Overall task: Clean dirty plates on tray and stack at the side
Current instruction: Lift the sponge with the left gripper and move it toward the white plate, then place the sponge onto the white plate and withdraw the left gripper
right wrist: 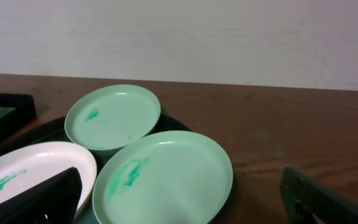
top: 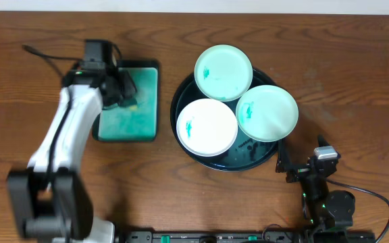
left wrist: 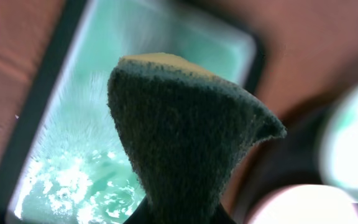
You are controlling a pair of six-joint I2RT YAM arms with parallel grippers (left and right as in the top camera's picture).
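Overhead, left gripper [top: 130, 96] is clenching a dark green scouring sponge [left wrist: 179, 137] over the rectangular teal tray [top: 142, 118]; right gripper [right wrist: 180, 177] is gaping beside the round black tray [top: 246, 159] carrying three smeared plates [top: 207, 126].

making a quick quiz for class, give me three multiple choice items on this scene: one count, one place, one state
1. How many plates sit on the round tray? A two B three C four
2. Where is the left gripper? A over the round tray B over the rectangular tray C off the table
3. The right gripper is: A open, empty B shut on a plate C shut, empty
1 B: three show overhead. 2 B: it hangs above the teal rectangle, clamping a sponge. 3 A: fingers spread wide, gripping nothing.
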